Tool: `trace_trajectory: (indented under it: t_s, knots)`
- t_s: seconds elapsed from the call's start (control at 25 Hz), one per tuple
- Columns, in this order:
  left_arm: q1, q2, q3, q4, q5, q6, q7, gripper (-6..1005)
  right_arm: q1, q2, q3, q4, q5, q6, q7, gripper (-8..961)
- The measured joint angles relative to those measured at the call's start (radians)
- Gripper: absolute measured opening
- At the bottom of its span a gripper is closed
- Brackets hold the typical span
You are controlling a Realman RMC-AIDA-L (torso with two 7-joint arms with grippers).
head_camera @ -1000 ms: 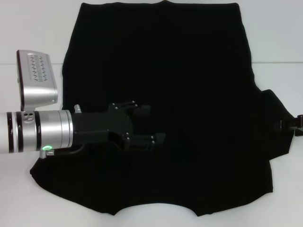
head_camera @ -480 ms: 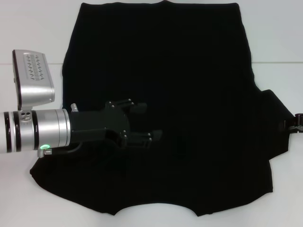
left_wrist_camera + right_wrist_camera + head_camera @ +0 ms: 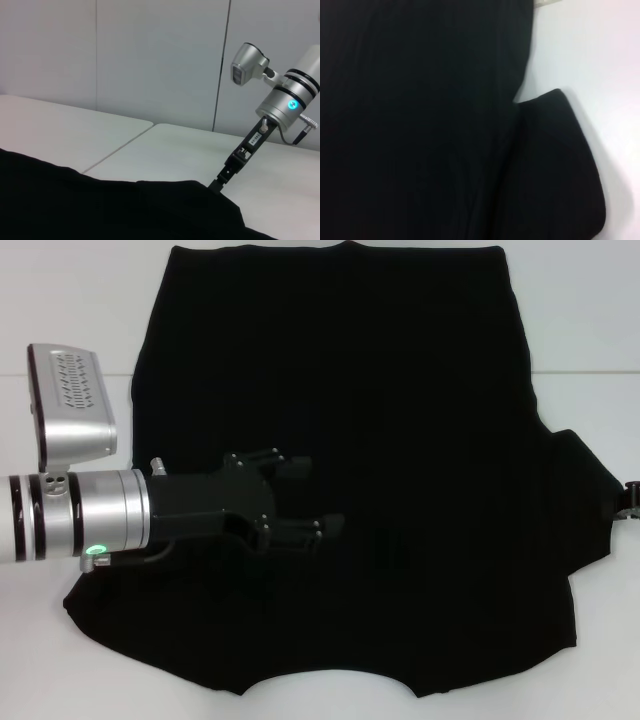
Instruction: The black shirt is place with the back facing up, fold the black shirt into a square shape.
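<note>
The black shirt (image 3: 400,390) lies spread flat on the white table (image 3: 60,320), plain side up, with a curved edge at the near side. My left gripper (image 3: 322,494) reaches in from the left and hovers open over the shirt's near-left part, nothing between its fingers. Only the tip of my right gripper (image 3: 631,498) shows, at the right sleeve's tip (image 3: 600,490). In the left wrist view the right gripper (image 3: 220,182) points down at the shirt's (image 3: 100,210) far edge. The right wrist view is filled by the shirt (image 3: 420,125) and its sleeve (image 3: 560,165).
White table surface borders the shirt on the left, right and near side. A seam (image 3: 590,372) runs across the table. A pale wall (image 3: 150,60) stands behind the table in the left wrist view.
The right gripper has mostly closed at the right edge of the head view. The left gripper drew back slightly to the left a second ago and has since held still.
</note>
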Motion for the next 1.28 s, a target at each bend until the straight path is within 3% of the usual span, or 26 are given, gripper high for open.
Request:
trace_trajectory:
  t_s: [0.16,0.56,1.28]
  knots:
    - [0.000,-0.002,0.000,0.000,-0.002,0.000,-0.002,885,-0.012,0.000,0.010,-0.010,0.005,0.015,-0.007,0]
    - [0.007,-0.002,-0.003,-0.003,-0.038,0.011,-0.013,886,-0.031,-0.013,0.147,-0.013,0.062,0.033,-0.123,3]
    - [0.010,-0.003,-0.003,-0.003,-0.040,0.010,-0.018,885,-0.033,-0.011,0.155,-0.014,0.066,0.078,-0.126,9]
